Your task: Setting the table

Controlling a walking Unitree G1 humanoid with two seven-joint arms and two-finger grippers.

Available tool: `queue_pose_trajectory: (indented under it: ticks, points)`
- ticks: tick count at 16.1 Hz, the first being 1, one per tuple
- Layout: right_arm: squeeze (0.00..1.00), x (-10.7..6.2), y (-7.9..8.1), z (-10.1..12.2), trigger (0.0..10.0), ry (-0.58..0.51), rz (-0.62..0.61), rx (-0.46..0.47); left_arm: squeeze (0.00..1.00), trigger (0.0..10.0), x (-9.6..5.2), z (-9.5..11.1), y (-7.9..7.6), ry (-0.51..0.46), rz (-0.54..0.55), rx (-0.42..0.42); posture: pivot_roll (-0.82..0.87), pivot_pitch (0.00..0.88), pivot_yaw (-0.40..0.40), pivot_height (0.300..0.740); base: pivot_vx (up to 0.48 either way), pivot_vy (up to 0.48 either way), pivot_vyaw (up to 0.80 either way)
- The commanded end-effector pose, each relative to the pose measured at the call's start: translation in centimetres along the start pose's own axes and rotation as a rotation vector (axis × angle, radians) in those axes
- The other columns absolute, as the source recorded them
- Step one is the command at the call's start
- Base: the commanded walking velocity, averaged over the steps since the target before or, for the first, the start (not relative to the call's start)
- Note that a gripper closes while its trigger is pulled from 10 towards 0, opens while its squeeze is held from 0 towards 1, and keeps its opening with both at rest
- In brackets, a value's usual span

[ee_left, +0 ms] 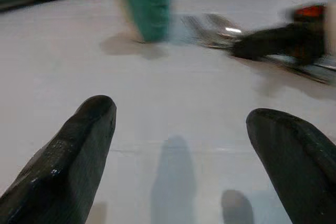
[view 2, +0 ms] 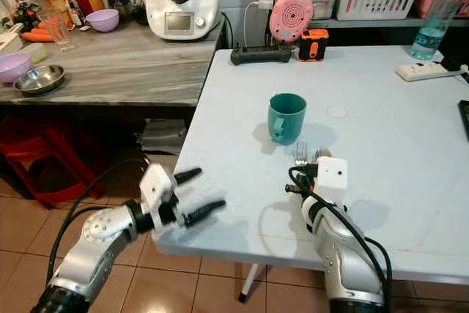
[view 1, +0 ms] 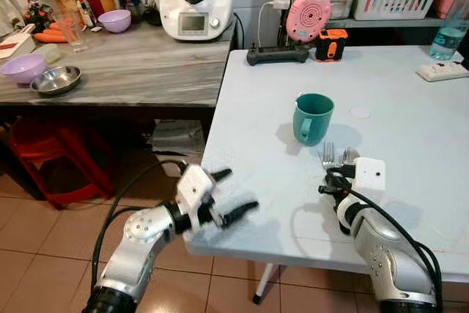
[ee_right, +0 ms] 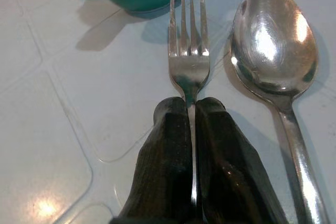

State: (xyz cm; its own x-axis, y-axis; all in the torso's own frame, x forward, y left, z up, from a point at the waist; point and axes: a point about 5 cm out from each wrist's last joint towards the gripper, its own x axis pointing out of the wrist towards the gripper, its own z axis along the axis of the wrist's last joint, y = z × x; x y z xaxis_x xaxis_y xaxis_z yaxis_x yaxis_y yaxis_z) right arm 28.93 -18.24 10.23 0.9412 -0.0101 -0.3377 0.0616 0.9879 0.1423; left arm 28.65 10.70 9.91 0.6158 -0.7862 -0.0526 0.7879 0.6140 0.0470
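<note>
A large pale blue-white square table [view 1: 410, 100] takes up most of the scene, with a grey wooden counter [view 1: 146, 64] butting against its left side and a tiled brown floor [view 1: 44, 232] below. On the counter stands a white kitchen machine with a small screen [view 1: 194, 1], and nearer the robot a shallow steel dish [view 1: 56, 79] beside a lilac bowl [view 1: 23, 68]. Near the middle of the table sits a teal ceramic mug [view 1: 313, 117], upright, its handle turned toward the robot. Just in front of the mug lie a silver metal fork [ee_right: 188, 40] and a silver metal spoon [ee_right: 273, 40], side by side with their heads pointing at the mug. The right gripper [ee_right: 192, 111] rests low on the table, its two black fingers pressed together on the fork's handle; the spoon lies just beside them. The left gripper [view 1: 233, 194] hovers at the table's near left edge, fingers spread wide and holding nothing.
</note>
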Motion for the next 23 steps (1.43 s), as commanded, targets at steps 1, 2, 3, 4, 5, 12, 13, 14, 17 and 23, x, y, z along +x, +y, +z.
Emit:
queue_pose_trajectory:
  ticks: [1, 2, 3, 4, 5, 12, 13, 14, 17, 23]
  points:
    - [0.00, -0.3, 0.8, 2.3, 0.0, -0.098, 0.005, 0.044, 0.00, 10.0, -0.4, 0.4, 2.1, -0.017, 0.169, -0.009, -0.15, 0.029, 0.098, 0.740, 0.000, 0.000, 0.00]
    - [0.00, -0.5, 1.0, 2.8, 0.0, -0.127, 0.002, 0.045, 0.00, 10.0, -0.5, 0.5, 2.6, -0.023, 0.233, -0.015, -0.15, 0.029, 0.098, 0.740, 0.000, 0.000, 0.00]
    - [0.00, -0.6, 1.2, 3.1, 0.0, -0.152, 0.003, 0.031, 0.00, 10.0, -0.6, 0.5, 2.9, -0.024, 0.281, -0.019, -0.15, 0.029, 0.098, 0.740, 0.000, 0.000, 0.00]
    - [0.00, -1.0, 1.4, 3.8, 0.0, -0.193, -0.020, 0.030, 0.00, 10.0, -0.8, 0.2, 3.8, -0.013, 0.419, -0.055, -0.15, 0.033, 0.093, 0.740, 0.000, 0.000, 0.00]
    - [0.00, -1.2, 1.4, 4.1, 0.0, -0.221, -0.030, 0.024, 0.00, 10.0, -1.0, 0.1, 4.0, -0.012, 0.464, -0.063, -0.15, 0.033, 0.093, 0.740, 0.000, 0.000, 0.00]
    - [0.00, -1.7, 1.3, 4.5, 10.0, -0.295, -0.065, 0.003, 0.00, 10.0, -0.2, 0.3, 4.3, -0.061, 0.556, -0.144, -0.15, 0.026, 0.098, 0.740, 0.000, 0.000, 0.00]
    - [0.00, -1.7, 1.3, 4.5, 10.0, -0.299, -0.062, -0.001, 0.00, 10.0, -0.1, 0.3, 4.4, -0.064, 0.564, -0.165, -0.15, 0.025, 0.100, 0.740, 0.000, 0.244, -0.57]
    - [0.00, -1.7, 1.4, 4.5, 10.0, -0.301, -0.060, -0.004, 0.00, 10.0, -0.1, 0.3, 4.5, -0.063, 0.569, -0.174, -0.15, 0.025, 0.100, 0.740, 0.000, 0.247, -0.58]
    - [0.00, -1.7, 1.4, 4.4, 10.0, -0.307, -0.056, -0.010, 0.00, 10.0, 0.0, 0.3, 4.5, -0.067, 0.565, -0.175, -0.15, 0.023, 0.100, 0.740, 0.000, 0.318, -0.37]
    - [0.00, -1.7, 1.6, 4.7, 10.0, -0.332, -0.050, -0.032, 0.00, 10.0, 0.0, 0.5, 4.8, -0.078, 0.573, -0.181, -0.15, 0.023, 0.101, 0.740, 0.000, 0.348, 0.00]
